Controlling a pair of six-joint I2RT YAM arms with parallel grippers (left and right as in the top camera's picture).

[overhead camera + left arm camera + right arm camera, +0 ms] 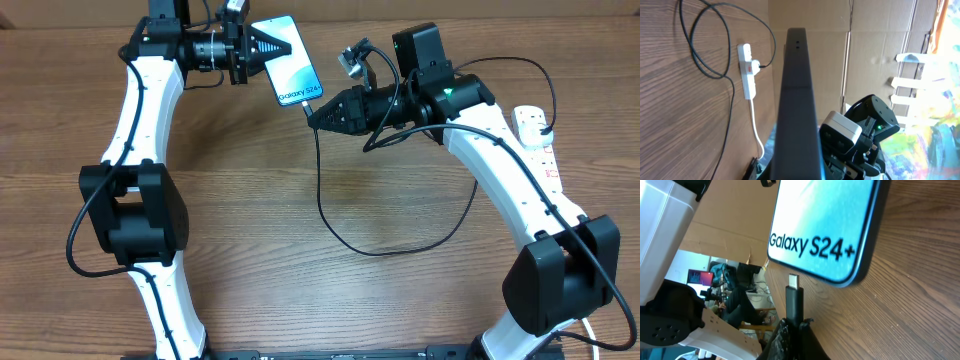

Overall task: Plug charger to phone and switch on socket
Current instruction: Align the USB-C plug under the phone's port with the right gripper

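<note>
The slim black-edged, blue-white-screened phone (288, 60) is clamped by the left gripper (262, 48) at upper centre, so its port is presented. The connector tip (794, 296) of the thin black charger (335, 225), pinched in the right gripper (318, 113), is aligned just short of it. The white socket strip (537, 135) is seen at far right.

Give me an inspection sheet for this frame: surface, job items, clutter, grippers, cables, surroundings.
surface: wooden table, bare wood.
phone: screen lit, reads "Galaxy S24+".
charger: connector tip just short of the phone's bottom edge, not inserted.
socket: on the right arm's side, charger plug seated; switch state unreadable.
clutter: nothing seen.
grippers: left gripper shut on the phone; right gripper shut on the charger behind the tip.
cables: charger cable loops loose across the table; white cord runs off the socket.
surroundings: cardboard panels behind the table.
</note>
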